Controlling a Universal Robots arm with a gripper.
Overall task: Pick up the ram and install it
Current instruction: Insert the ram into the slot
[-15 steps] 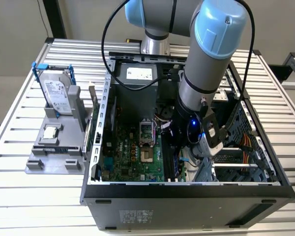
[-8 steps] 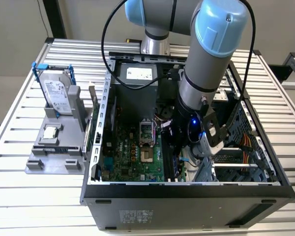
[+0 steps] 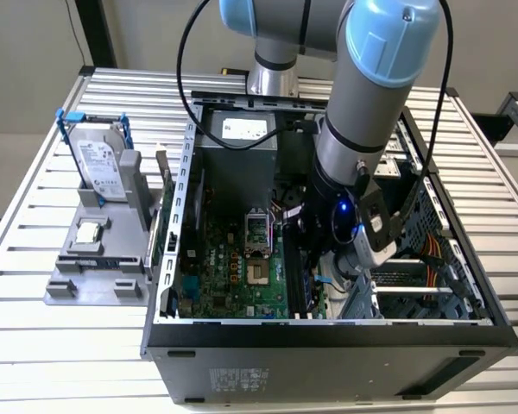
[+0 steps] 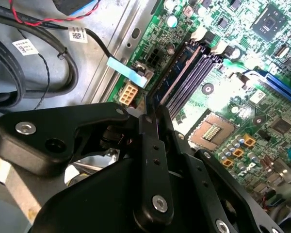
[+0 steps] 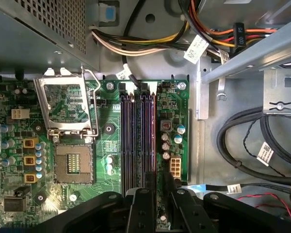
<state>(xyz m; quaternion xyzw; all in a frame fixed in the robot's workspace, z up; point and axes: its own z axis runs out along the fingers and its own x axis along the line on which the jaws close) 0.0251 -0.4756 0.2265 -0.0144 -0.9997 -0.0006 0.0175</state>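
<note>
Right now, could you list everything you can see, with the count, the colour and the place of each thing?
computer case: one, black, open on the slatted table.
motherboard: one, green, inside the case.
memory slots: four, dark, beside the open processor socket.
ram: one, dark, in the outermost slot, held by the gripper.
hard drive: one, silver, upright in a grey holder on the exterior view's left.
processor chip: one, silver, on that holder.
gripper: one, black, closed on the ram.

I see the arm [image 3: 363, 129] reaching down into the open computer case [image 3: 328, 336], its claw [image 3: 328, 259] low over the motherboard [image 3: 233, 267], beside the memory slots.
</note>
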